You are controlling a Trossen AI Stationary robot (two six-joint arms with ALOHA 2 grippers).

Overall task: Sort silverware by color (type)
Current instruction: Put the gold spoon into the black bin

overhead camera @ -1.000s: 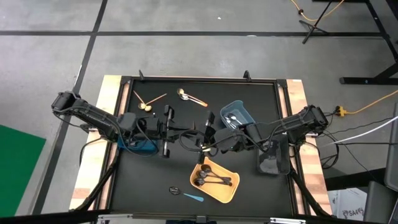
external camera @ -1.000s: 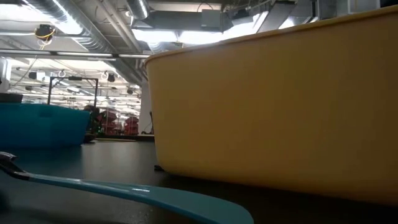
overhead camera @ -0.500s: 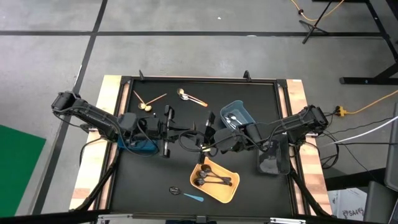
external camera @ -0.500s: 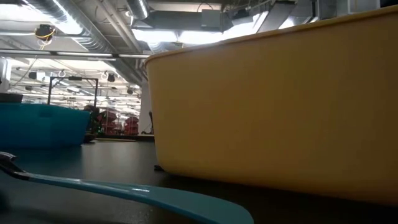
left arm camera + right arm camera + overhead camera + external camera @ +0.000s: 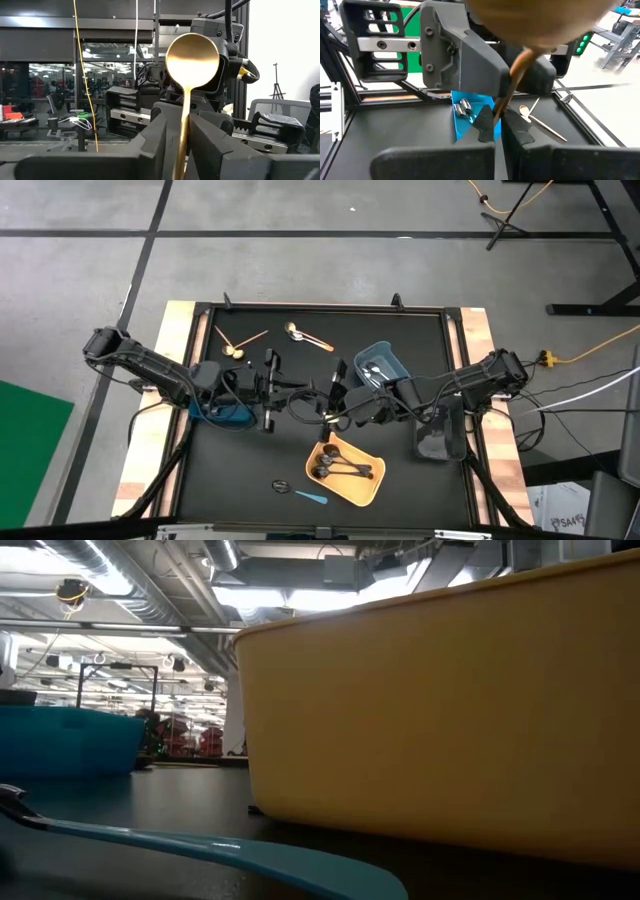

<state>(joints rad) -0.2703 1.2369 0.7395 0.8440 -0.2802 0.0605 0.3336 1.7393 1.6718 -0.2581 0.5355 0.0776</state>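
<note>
A gold spoon (image 5: 192,57) stands between my two grippers above the middle of the table, bowl up. My left gripper (image 5: 312,393) reaches in from the left and is shut on it. My right gripper (image 5: 326,408) faces it from the right, also shut on it. Two gold spoons (image 5: 235,345) and an orange-handled spoon (image 5: 310,338) lie flat at the far left. A black spoon (image 5: 281,485) with a light-blue handle lies at the near edge. Black spoons (image 5: 340,468) lie in the yellow bin (image 5: 368,492). My left gripper pinches the gold spoon's handle (image 5: 182,145) between its two fingers, level from the table's left. The spoon is lifted clear and its bowl rises beyond the fingertips. My right gripper has the handle (image 5: 512,80) between its nearly closed fingertips (image 5: 485,127), coming from the table's right. The bowl (image 5: 540,20) leans back toward its wrist.
A light-blue bin (image 5: 380,363) with silver spoons sits far right of centre. A blue bin (image 5: 235,415) sits under my left arm and a dark bin (image 5: 440,435) under my right arm. The low view is filled by the yellow bin's wall (image 5: 440,710) and the light-blue handle (image 5: 230,855).
</note>
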